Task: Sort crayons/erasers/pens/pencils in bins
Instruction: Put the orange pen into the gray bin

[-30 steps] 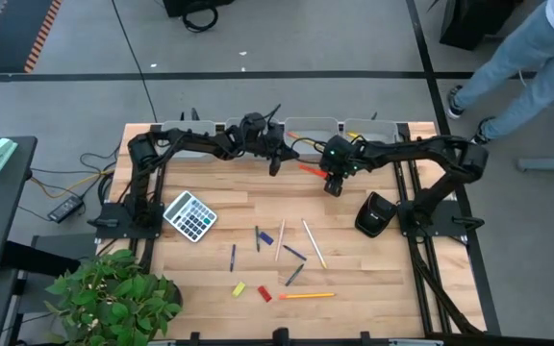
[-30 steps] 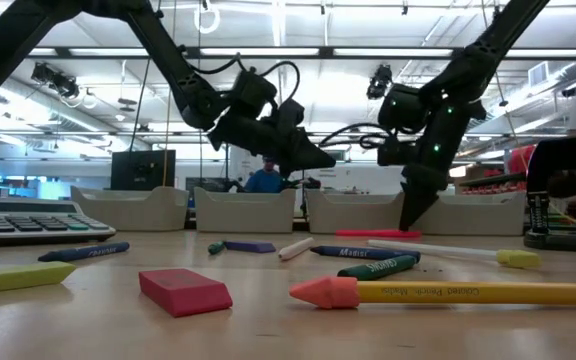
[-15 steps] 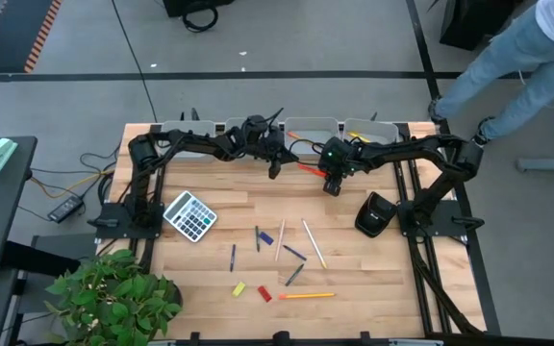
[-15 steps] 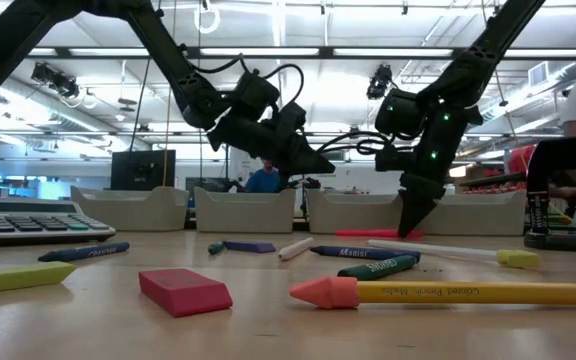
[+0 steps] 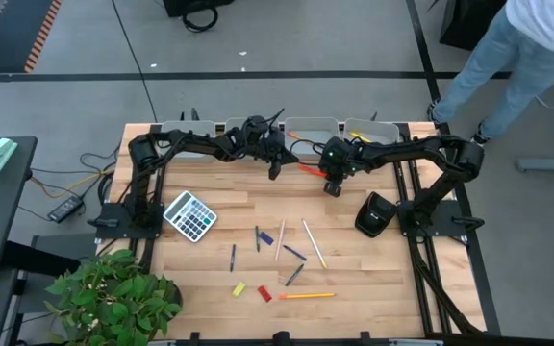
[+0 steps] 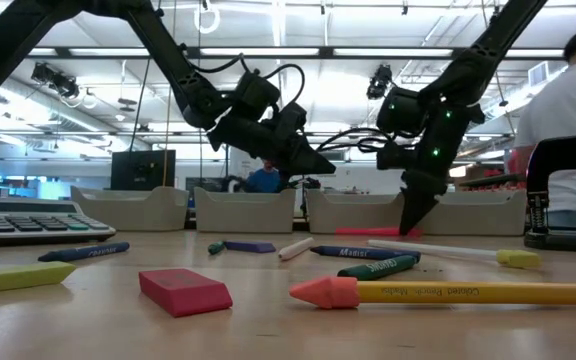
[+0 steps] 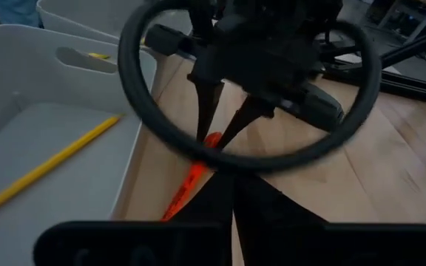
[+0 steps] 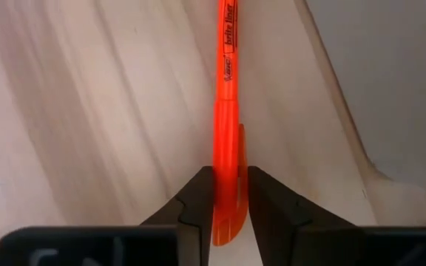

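Beside the row of bins [image 5: 311, 127], at the far edge of the desk [image 5: 229, 211], right tool [image 8: 230, 193] is down on an orange pen [image 8: 226, 111]. Fingers [image 8: 198, 193] have narrowed from wide apart a second ago and now sit against either side of the pen's capped end. Pen lies flat on the wood, just in front of a bin wall. Not lifted yet. Judgement: the grasp is closing, so pick-up is the step in hand and drop-off into a bin follows.

Left tool [image 7: 234, 193] hangs near the bins, just left of the right tool in the high view. Fingers pressed together, nothing between them. No change in its pose over the last second. It looks to be waiting.

Person [image 5: 517, 58] at the far right corner beyond the desk has shifted position since a second ago.

One yellow pencil [image 7: 46, 168] already lies in the bin nearest the left tool. Still unsorted, well toward the near side from the bins: a red eraser [image 6: 185, 290], crayons, pens and a long yellow pencil [image 6: 448, 292].

Writing: orange pen barrel reads "brite liner", with a small "BIC" mark below it. The green crayon [image 6: 380, 267] and the blue one behind it carry labels too small to read with confidence.
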`<action>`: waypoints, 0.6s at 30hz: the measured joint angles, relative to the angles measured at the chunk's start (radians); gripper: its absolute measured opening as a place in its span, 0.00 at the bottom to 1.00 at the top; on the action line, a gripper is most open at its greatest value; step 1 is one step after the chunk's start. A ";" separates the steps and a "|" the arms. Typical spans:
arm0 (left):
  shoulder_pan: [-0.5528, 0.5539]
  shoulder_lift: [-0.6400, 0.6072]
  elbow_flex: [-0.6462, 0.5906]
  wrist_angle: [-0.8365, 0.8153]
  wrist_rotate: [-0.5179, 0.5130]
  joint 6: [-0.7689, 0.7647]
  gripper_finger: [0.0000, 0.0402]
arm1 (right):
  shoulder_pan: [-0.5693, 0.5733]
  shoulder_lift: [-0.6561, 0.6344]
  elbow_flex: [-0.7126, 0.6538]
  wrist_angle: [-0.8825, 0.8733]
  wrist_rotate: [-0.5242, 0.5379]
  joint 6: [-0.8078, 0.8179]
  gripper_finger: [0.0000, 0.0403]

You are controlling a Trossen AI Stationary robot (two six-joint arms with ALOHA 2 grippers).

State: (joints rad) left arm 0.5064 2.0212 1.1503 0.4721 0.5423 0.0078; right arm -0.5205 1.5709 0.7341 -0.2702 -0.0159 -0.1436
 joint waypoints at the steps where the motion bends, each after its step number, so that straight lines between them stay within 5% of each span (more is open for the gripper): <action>1: 0.000 0.000 0.000 0.001 0.000 -0.001 0.05 | 0.000 -0.017 0.000 -0.002 0.000 0.002 0.20; 12: 0.000 0.000 0.000 -0.007 0.000 -0.003 0.03 | -0.010 -0.293 0.002 -0.180 0.031 0.013 0.20; 18: 0.000 0.000 0.000 -0.014 0.000 0.000 0.06 | -0.042 -0.442 0.002 -0.375 0.212 0.064 0.20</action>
State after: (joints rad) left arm 0.5064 2.0212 1.1503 0.4576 0.5426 0.0082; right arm -0.5628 1.1293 0.7361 -0.6450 0.1966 -0.0793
